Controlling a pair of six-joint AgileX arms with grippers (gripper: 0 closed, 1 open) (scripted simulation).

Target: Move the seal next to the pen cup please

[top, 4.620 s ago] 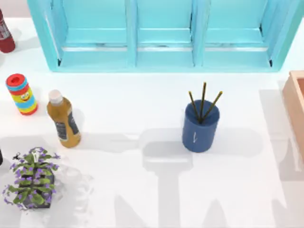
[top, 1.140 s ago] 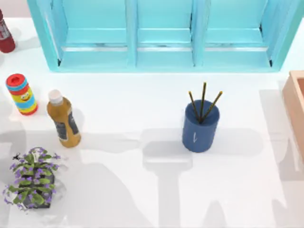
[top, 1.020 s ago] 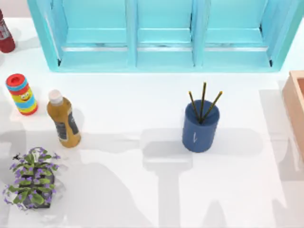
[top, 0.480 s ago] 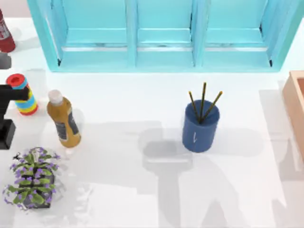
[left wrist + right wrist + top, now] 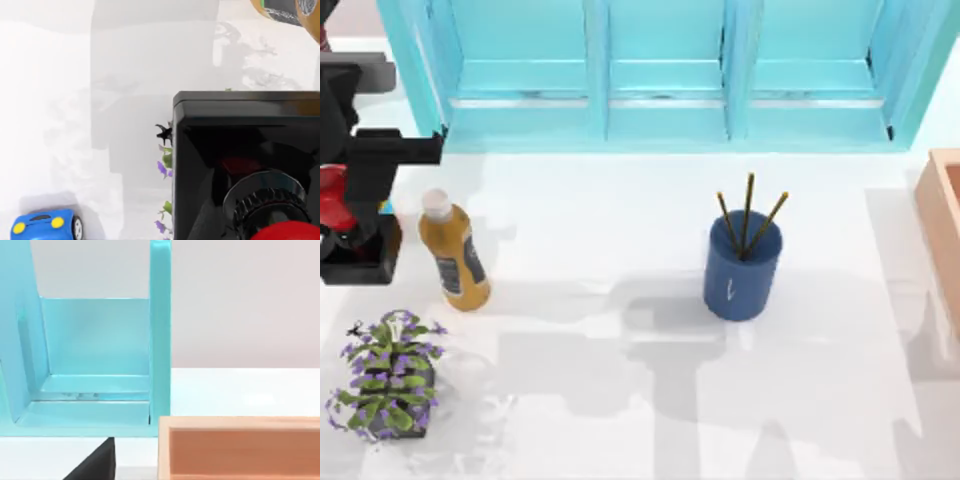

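Note:
The seal point(image 5: 330, 195) is held up in my left gripper, over the table's far left. Its red cap and black block show at the gripper point(image 5: 355, 200), with a sliver of blue from the striped can behind it. Its red cap point(image 5: 287, 234) also appears in the left wrist view, on top of the seal's own black block. The pen cup point(image 5: 742, 270), dark blue with three thin pencils, stands right of the table's middle, far from the seal. My right arm is parked beyond the table's right side.
A mustard-brown bottle point(image 5: 455, 255) stands just right of the seal, and a potted purple plant point(image 5: 388, 375) sits in front of it. A turquoise cabinet point(image 5: 660, 80) spans the back. A wooden box point(image 5: 945, 220) sits at the right edge. A blue toy car point(image 5: 42, 226) lies near the plant.
My left arm has come in from the left edge and moved toward the back, carrying the seal, so it now covers most of the striped can. Pen cup, bottle and plant have not moved.

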